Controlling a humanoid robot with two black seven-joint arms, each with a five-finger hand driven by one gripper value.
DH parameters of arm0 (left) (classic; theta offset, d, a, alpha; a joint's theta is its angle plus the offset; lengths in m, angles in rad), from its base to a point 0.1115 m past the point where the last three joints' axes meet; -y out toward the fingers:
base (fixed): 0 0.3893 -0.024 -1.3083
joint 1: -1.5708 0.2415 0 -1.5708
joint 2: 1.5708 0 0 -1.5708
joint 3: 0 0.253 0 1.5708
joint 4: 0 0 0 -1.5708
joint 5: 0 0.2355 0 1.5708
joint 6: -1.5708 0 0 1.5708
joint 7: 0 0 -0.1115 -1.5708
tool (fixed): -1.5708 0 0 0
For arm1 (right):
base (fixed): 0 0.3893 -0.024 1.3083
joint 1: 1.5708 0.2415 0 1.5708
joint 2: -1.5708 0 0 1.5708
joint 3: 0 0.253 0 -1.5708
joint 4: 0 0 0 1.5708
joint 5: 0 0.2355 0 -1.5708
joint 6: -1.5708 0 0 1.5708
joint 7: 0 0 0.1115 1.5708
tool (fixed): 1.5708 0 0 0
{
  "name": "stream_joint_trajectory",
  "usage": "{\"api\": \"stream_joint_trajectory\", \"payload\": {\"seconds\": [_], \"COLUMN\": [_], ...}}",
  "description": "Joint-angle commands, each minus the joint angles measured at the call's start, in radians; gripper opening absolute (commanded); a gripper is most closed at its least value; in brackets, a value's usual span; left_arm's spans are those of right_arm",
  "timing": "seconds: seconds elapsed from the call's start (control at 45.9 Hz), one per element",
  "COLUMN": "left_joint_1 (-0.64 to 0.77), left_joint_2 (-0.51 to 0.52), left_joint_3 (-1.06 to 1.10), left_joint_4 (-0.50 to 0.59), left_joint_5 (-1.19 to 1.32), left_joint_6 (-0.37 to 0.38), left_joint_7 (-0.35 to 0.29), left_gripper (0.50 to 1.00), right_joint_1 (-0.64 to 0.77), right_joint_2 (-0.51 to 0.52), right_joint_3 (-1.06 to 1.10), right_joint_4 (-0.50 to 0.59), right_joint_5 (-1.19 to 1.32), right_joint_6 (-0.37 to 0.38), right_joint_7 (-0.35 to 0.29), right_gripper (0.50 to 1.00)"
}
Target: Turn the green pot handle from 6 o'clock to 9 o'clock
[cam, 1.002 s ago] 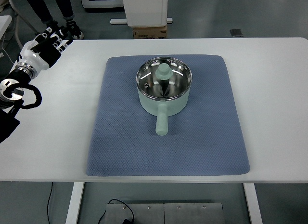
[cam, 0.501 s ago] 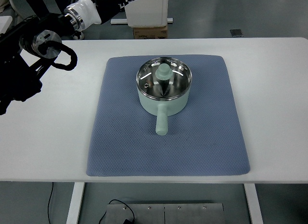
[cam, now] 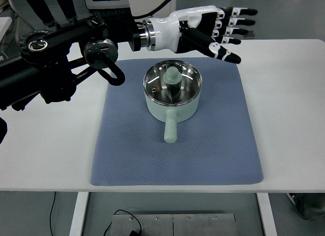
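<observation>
A mint-green pot (cam: pixel 172 100) sits on a blue quilted mat (cam: pixel 213 144) spread over a white bench (cam: pixel 289 94), its glass lid (cam: pixel 173 82) in place with a green knob on top. The pot's handle (cam: pixel 170 128) points straight toward the near edge of the bench, at six o'clock. The robot's left arm (cam: pixel 66 63) reaches in from the left edge and stretches across the far side of the bench. Its left hand (cam: pixel 213 28) hovers above and beyond the pot, toward the mat's far right corner, fingers (cam: pixel 238 12) spread wide and holding nothing, clear of the pot and lid.
</observation>
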Motion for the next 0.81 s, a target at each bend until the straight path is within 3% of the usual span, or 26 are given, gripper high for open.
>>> {"api": "stream_joint_trajectory", "payload": {"seconds": [0.0, 0.218, 0.479, 0.697, 0.785], "left_joint_1": [0.001, -0.001, -0.001, -0.010, -0.002], "left_joint_2": [-0.026, -0.043, -0.043, -0.020, 0.004], "left_joint_3": [0.020, 0.099, 0.103, 0.077, 0.065], "left_joint_4": [0.000, 0.000, 0.000, 0.015, 0.043], "left_joint_5": [0.014, 0.063, 0.083, 0.042, -0.012], "left_joint_6": [-0.040, -0.157, -0.157, -0.157, -0.110], "left_joint_7": [0.031, 0.069, 0.118, 0.107, 0.104], "left_gripper": [1.000, 1.000, 1.000, 1.000, 1.000], "right_joint_1": [0.000, 0.000, 0.000, 0.000, 0.000], "right_joint_2": [0.000, 0.000, 0.000, 0.000, 0.000], "right_joint_3": [0.000, 0.000, 0.000, 0.000, 0.000], "right_joint_4": [0.000, 0.000, 0.000, 0.000, 0.000], "right_joint_5": [0.000, 0.000, 0.000, 0.000, 0.000], "right_joint_6": [0.000, 0.000, 0.000, 0.000, 0.000], "right_joint_7": [0.000, 0.000, 0.000, 0.000, 0.000], "right_gripper": [1.000, 1.000, 1.000, 1.000, 1.000]}}
